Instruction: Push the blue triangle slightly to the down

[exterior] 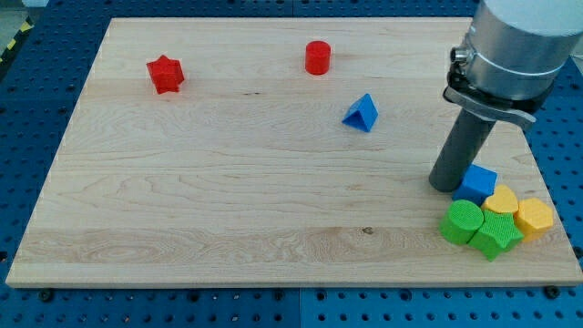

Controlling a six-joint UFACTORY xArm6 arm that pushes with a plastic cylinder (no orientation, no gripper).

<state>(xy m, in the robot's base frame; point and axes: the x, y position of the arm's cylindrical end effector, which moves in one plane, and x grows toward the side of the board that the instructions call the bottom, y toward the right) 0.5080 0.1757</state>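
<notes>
We have no fingers to open or close, only my tip point(446, 187), a bare rod end holding nothing. Taking the blue triangle point(362, 113) as our landmark, the tip sits well below and to the view's right of it, just beside the blue cube point(477, 182). To push the triangle down, we judge the tip must first get above it. The red cylinder point(317, 57) lies above-left of the triangle, near it.

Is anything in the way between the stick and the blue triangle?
No. My tip sits at the view's lower right, beside the blue cube. Only bare board lies between it and the blue triangle, and below the triangle too.
</notes>
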